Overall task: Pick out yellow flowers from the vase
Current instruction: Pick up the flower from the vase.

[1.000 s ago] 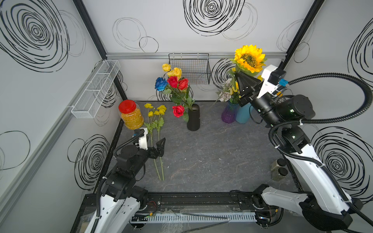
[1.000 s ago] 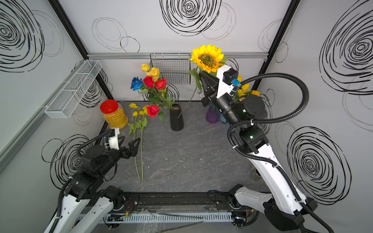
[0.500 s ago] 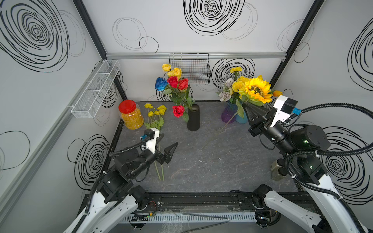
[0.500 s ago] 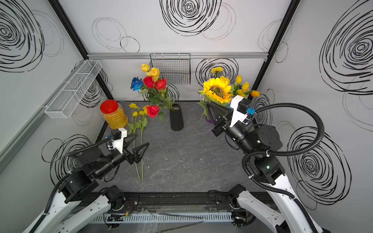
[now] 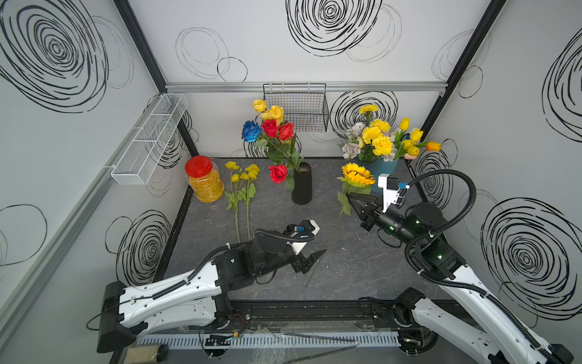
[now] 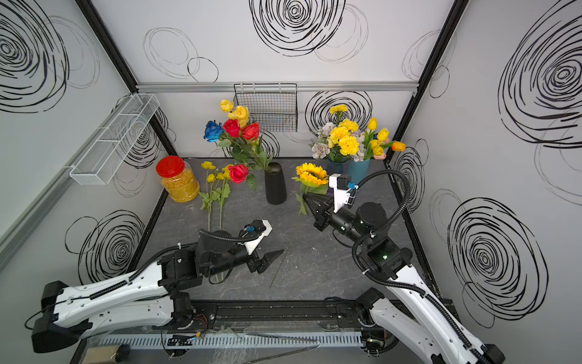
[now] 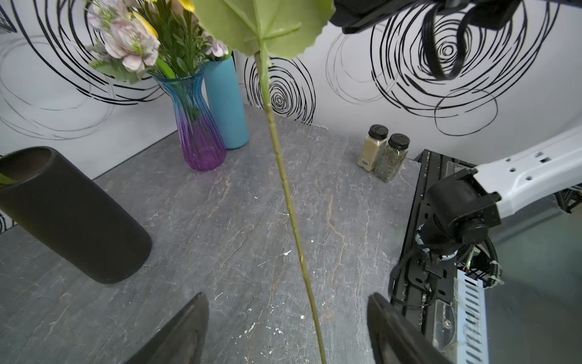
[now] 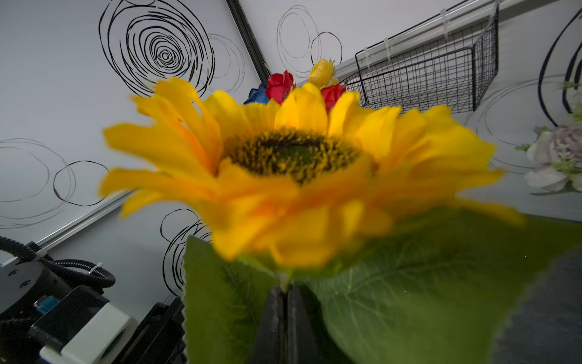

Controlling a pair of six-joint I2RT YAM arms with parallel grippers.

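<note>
— Can you see where the right gripper (image 5: 349, 196) bites?
— From above, leaves (image 5: 344, 204) hide it. The wrist view shows its jaws pinched tight on the sunflower (image 5: 357, 175), just under the blurred yellow petals (image 8: 302, 110).
— And the left gripper (image 7: 286, 296)?
— Wide apart, 2 fingers (image 7: 189, 327) either side of the stem (image 7: 283, 176), not touching. The sunflower hangs mid-air before the teal vase (image 5: 388, 165), stem slanting down over the table (image 5: 346, 271).

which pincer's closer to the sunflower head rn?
Right. The right pincer is shut on the stem directly under the sunflower head. The left pincer is open around the stem's lower end, far down from the bloom.
</note>
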